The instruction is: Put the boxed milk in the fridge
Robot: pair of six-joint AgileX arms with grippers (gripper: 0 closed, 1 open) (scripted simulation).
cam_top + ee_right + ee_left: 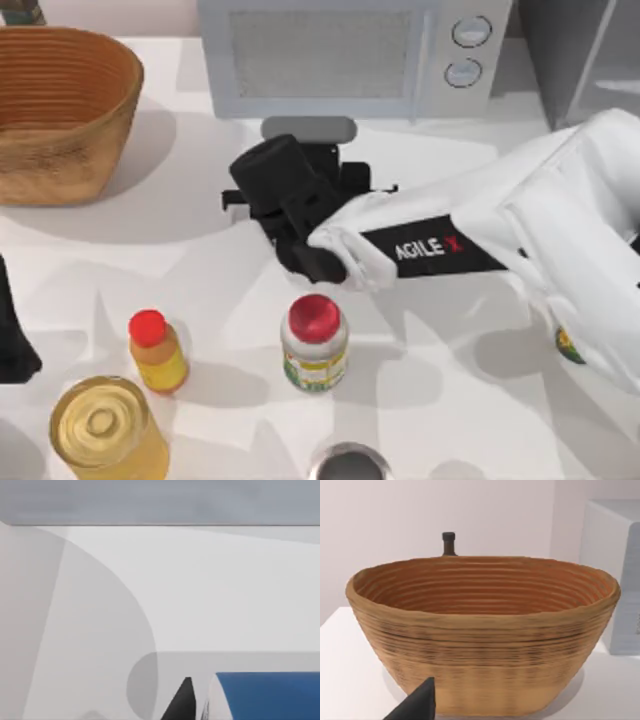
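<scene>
The right gripper hung over the table just before the microwave; whether it was clenched cannot be told. The boxed milk showed its blue top just beside one finger.

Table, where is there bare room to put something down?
Bare table lies between the basket and the yellow bottle, and again right of the red-capped jar. It is crowded before the microwave, where the right claw works.

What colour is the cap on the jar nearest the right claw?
Red, clearest in the top view.
</scene>
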